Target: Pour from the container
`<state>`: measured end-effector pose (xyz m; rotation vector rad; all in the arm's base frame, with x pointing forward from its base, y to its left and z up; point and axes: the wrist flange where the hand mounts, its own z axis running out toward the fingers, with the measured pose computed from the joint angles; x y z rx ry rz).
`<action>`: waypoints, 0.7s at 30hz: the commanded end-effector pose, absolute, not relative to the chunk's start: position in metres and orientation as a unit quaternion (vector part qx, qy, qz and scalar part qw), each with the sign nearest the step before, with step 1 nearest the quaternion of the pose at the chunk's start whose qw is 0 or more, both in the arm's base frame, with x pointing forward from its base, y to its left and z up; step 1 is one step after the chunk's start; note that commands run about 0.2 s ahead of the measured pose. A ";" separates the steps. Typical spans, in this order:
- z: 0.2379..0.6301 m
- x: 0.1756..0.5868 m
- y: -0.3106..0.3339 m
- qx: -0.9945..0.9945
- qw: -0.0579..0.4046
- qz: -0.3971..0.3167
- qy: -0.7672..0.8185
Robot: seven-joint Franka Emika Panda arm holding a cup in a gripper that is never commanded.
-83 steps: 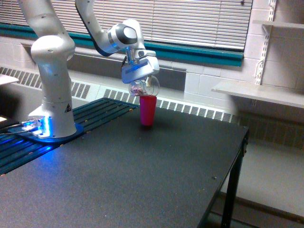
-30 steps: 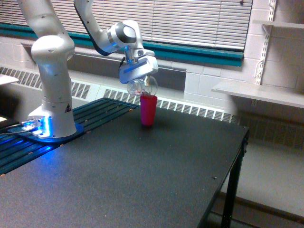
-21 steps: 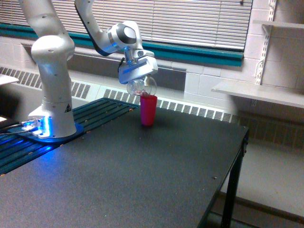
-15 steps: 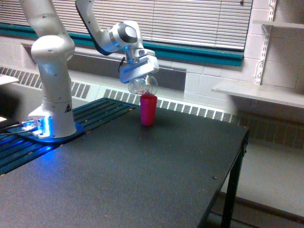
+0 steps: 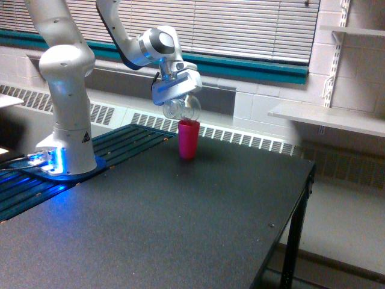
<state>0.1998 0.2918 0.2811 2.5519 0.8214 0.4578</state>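
Gripper (image 5: 175, 96) fingers clasp the clear container (image 5: 181, 108) just above the red cup's (image 5: 187, 139) rim, table (image 5: 180, 229) open around.

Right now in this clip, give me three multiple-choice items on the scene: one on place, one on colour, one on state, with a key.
1. Where is the clear container?
A. lying on the table
B. in the air just above the cup
C. on the shelf

2. What colour is the cup on the table?
A. pink-red
B. green
C. white

3. How does the cup stand?
A. tipped on its side
B. upside down
C. upright, mouth up

Key: 1 B, the hand holds the container over the cup's rim, a little toward the exterior view's left. 2 A, its wall is plainly pink-red against the black tabletop. 3 C, its base rests on the table and its open rim faces up.
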 end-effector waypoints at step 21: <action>0.313 0.229 0.271 0.932 0.188 0.186 0.248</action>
